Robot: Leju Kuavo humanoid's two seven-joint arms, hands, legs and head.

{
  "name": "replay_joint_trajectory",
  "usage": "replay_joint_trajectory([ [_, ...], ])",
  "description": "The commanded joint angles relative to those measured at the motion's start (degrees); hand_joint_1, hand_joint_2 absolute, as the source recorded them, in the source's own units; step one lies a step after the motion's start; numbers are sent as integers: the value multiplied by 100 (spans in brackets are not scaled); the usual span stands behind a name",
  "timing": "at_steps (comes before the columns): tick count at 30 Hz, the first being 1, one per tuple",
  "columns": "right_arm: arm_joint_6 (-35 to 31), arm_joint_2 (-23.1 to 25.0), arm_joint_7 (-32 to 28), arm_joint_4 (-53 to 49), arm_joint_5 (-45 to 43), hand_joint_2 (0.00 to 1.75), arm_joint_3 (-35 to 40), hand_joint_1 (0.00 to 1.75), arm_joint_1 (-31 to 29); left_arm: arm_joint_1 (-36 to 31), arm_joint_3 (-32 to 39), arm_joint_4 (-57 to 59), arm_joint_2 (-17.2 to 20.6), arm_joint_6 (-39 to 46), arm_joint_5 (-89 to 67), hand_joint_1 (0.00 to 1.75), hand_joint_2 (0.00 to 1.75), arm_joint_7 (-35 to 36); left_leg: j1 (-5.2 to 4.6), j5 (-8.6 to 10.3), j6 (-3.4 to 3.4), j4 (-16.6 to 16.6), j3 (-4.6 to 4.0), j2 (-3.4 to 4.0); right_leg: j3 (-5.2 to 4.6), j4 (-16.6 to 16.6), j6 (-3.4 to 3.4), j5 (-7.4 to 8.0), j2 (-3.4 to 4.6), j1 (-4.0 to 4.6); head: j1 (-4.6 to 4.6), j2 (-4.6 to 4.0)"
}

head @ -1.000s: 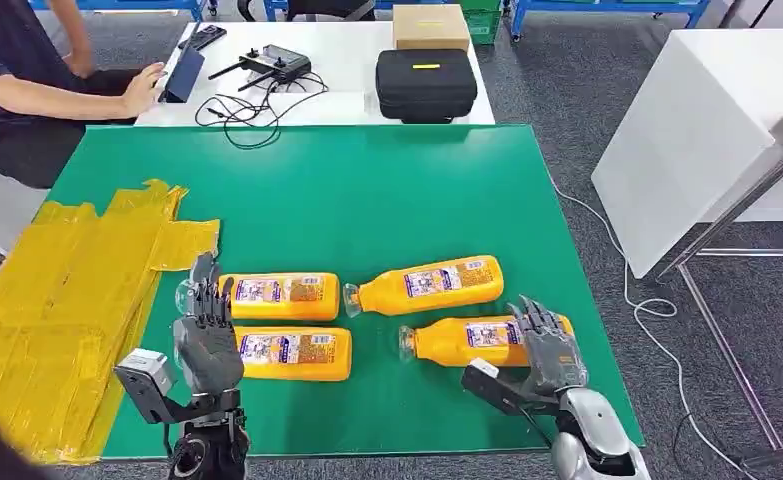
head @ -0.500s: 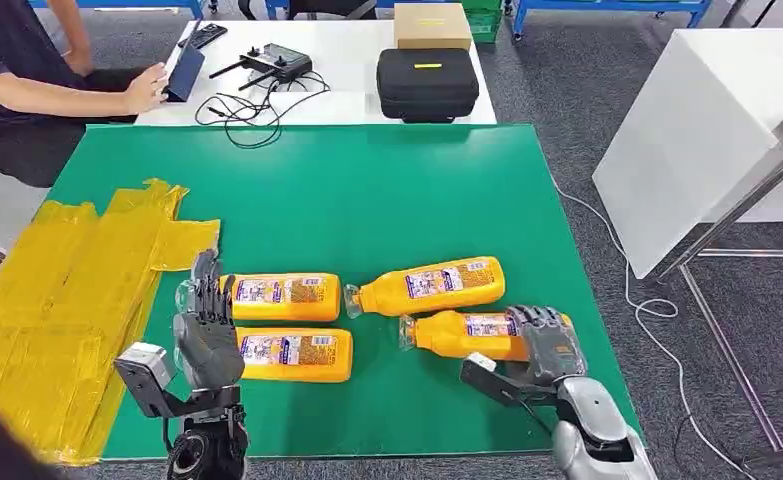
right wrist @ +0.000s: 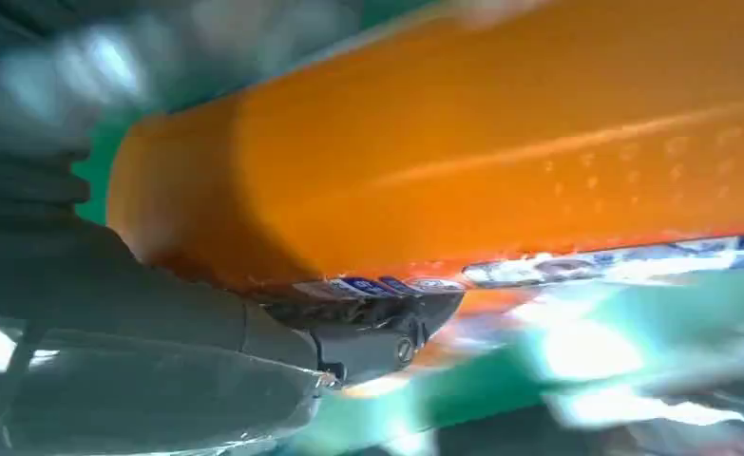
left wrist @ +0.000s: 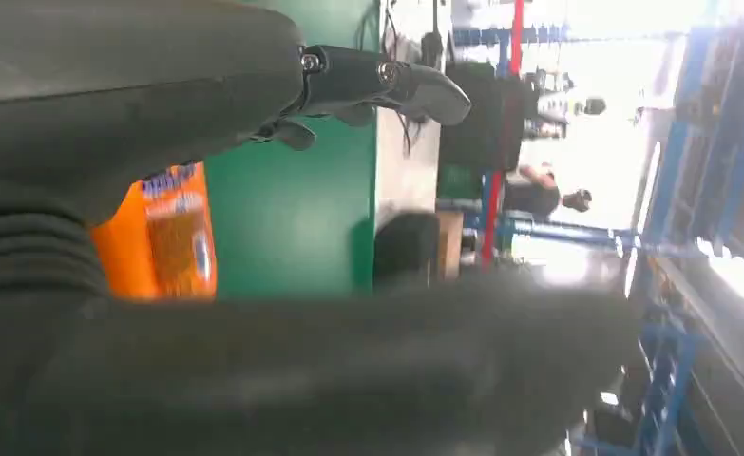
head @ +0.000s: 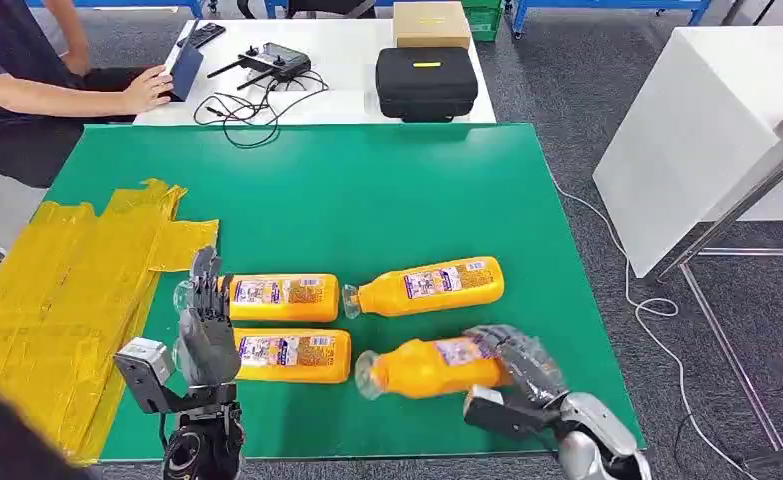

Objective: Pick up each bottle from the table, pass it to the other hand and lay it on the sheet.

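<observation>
Several orange bottles with clear caps lie on the green table [head: 367,190]. My right hand [head: 520,368] grips the base end of one orange bottle [head: 429,365], which is tilted with its cap toward the left; up close the same held bottle [right wrist: 501,142] presses against the grey thumb. Another bottle [head: 425,286] lies just beyond it. Two more bottles [head: 277,297] [head: 289,355] lie side by side near my left hand [head: 205,330], which stands upright with fingers apart, holding nothing. An orange bottle [left wrist: 163,233] shows beside that hand. The yellow sheet [head: 57,300] covers the table's left side.
A person [head: 27,90] sits at the far left with a hand on a white table [head: 317,90] carrying a black case [head: 426,84], a cardboard box [head: 430,25], a controller [head: 272,64] and cables. A white table [head: 707,130] stands to the right.
My right hand closed on the nearest right bottle and drew it left and toward me, the cap still pointing left. The left hand stayed still.
</observation>
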Motion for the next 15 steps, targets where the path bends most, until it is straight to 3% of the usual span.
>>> replay_joint_trajectory([
  [1,202,-36,-199,-2060,-1608,175,211,175,265,-121,406,-88,140,-26,37,0,175,4,-5,-15,-5,0,1,14,-11,14,-2,-16,-3,-4,-2,0],
  [2,147,-113,-190,-2002,-1750,175,338,175,253,-113,427,-126,158,-22,52,0,175,-12,-1,0,-7,-2,-10,4,-29,3,2,-6,-8,-1,2,0],
  [4,-681,-273,158,-1626,-1190,175,806,175,80,79,463,-321,187,-73,203,0,175,-192,2,-8,-8,-7,13,8,-7,-3,5,-15,-10,4,4,0],
  [6,-791,-277,176,-1491,-1218,175,910,175,0,161,463,-392,200,-82,213,0,175,-206,1,-7,-10,-10,10,35,-17,-3,3,-7,20,3,2,0],
  [10,-1097,-251,399,-964,-1073,175,1233,175,-258,302,357,-487,200,-178,302,0,175,-266,-1,-1,-8,-8,-12,11,-30,-1,3,-7,-1,-1,2,0],
  [15,-1896,497,466,1817,-1096,175,1675,175,-2000,339,-103,-465,238,-275,560,0,175,-300,6,-1,-11,-17,-16,57,-35,-17,0,12,48,7,2,0],
])
